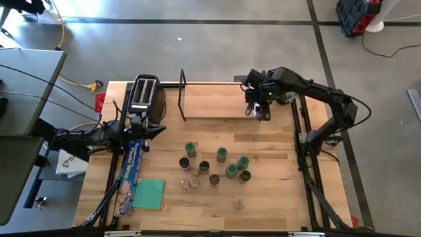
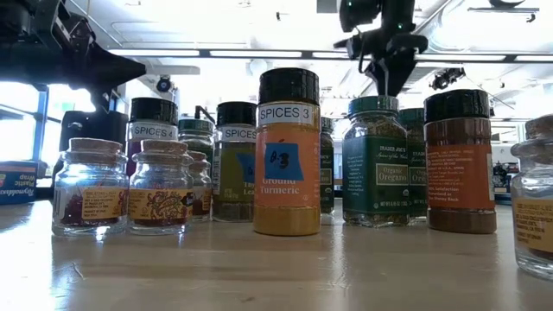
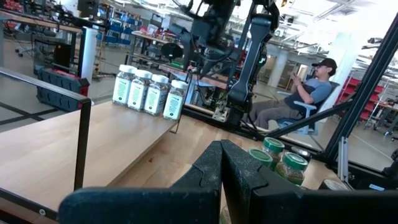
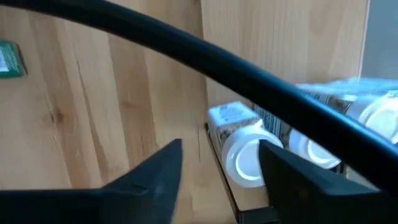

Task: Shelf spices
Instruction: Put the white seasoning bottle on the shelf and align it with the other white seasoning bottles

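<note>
The shelf [image 1: 217,105] stands at the table's far middle. Several white-lidded spices [image 3: 149,93] stand in a row on its board, at its right end. My right gripper [image 1: 262,112] hangs open above that row, pointing down. In the right wrist view one white lid [image 4: 242,158] shows below the gap between the fingers, partly covered by the right finger. More spices [image 1: 217,168] with green and dark lids stand on the table's near middle; a small glass jar [image 2: 287,155] is nearest the low camera. My left gripper [image 3: 222,168] rests shut at the table's left, pointing level.
A toaster [image 1: 145,95] stands at the far left, beside the shelf's left wire upright [image 1: 182,95]. A wrap box [image 1: 131,171] and a green cloth [image 1: 148,194] lie at the near left. A seated person [image 3: 308,93] is beyond the table.
</note>
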Available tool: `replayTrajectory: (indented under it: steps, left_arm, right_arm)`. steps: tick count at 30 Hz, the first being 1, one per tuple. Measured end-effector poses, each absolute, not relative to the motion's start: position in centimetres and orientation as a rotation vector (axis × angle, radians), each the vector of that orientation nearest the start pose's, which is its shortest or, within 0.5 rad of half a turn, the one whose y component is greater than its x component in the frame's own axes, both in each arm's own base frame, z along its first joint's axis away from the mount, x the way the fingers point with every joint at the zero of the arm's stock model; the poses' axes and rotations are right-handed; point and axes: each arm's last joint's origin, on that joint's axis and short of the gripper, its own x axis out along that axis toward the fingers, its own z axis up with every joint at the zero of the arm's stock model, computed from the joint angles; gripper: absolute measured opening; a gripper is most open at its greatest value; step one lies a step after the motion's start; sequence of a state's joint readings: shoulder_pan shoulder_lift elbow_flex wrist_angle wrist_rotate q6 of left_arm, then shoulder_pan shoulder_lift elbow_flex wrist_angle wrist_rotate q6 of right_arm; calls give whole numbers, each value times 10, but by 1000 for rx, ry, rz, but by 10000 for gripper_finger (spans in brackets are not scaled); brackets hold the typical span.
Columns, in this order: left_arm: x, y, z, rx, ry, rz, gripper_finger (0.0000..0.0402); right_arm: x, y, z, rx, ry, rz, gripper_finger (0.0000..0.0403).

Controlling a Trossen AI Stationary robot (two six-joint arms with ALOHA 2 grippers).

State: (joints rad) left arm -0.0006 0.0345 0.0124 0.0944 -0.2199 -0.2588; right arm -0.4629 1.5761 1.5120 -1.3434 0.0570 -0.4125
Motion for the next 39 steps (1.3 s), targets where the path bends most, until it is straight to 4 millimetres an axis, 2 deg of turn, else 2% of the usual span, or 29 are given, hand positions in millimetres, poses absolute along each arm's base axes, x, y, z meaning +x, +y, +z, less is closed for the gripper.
replayTrajectory:
  steps: [6, 9, 18, 27, 39]
  left_arm:
    - [98, 6, 174, -266, -100, 209, 0]
    - [98, 6, 174, -266, -99, 209, 0]
    - [98, 6, 174, -266, -100, 209, 0]
    - [98, 6, 174, -266, -100, 209, 0]
    - [98, 6, 174, -266, -100, 209, 0]
  right_arm:
    - [251, -135, 309, 32, 1455, -178, 49]
    - [248, -141, 309, 62, 1448, -206, 8]
    - [241, -157, 308, 119, 1426, -257, 2]
    - [252, -166, 291, 150, 1458, -227, 1]
    - [258, -172, 287, 123, 1429, -255, 0]
